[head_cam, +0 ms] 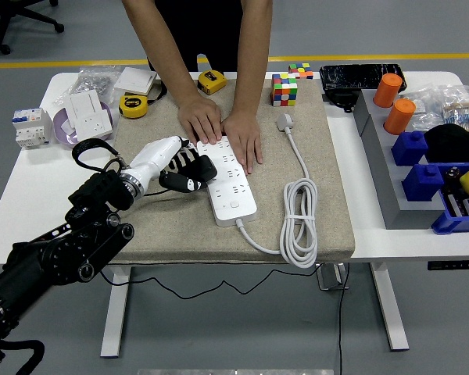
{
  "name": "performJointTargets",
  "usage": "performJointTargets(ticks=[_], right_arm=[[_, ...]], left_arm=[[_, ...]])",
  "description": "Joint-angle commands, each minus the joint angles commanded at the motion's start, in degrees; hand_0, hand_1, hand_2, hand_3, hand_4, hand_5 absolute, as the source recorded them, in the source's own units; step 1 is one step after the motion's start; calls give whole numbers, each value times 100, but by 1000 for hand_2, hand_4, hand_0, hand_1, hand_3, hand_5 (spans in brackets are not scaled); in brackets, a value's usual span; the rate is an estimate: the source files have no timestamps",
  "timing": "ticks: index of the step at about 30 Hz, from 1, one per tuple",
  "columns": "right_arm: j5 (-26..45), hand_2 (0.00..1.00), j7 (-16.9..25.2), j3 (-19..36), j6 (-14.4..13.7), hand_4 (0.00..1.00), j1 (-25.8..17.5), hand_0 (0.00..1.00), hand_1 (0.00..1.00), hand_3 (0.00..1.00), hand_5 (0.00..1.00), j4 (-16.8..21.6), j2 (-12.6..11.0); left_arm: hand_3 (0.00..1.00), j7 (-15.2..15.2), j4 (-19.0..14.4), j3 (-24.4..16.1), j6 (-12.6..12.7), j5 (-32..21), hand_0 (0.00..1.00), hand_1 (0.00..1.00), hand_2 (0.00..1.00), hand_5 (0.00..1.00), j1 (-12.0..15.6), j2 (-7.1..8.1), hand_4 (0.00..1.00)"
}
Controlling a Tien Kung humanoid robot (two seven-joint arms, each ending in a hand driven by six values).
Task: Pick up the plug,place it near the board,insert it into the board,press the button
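A grey floor with a yellow line runs behind a white tabletop (31, 195), and a beige mat (172, 226) covers the middle of it. On the mat lies a white power strip (228, 181), placed at a slant, with its white cable (300, 226) coiled to the right and ending in a grey plug head (285, 121) near the mat's far edge.

The left hand (168, 160) of the robot, white with dark fingers, comes in from the lower left on a black arm. Its fingers are curled around a black plug (194, 173), which is held just beside the left edge of the power strip, about at the middle of its length. I cannot tell if the plug touches the strip. The right hand of the robot is not visible.

A person stands at the far side. Both of the person's hands (223, 129) lie flat on the far end of the power strip and press it down on the mat.

At the far left of the tabletop there are a white socket module (90, 113), a circuit breaker (30, 127) and a yellow tape measure (133, 105). A second yellow tape measure (211, 80) and a colourful cube (284, 89) are near the far edge. On the right stand two orange cylinders (395, 103) and blue bins (434, 168).
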Motion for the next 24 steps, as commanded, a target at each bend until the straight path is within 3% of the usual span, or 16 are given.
performJointTargets(ticks=[24], right_arm=[[108,805,35,3,-8,998,38,792,804,859,998,0,-9]], left_arm=[[445,0,28,230,1,150,406,458,392,82,-129,44,590]])
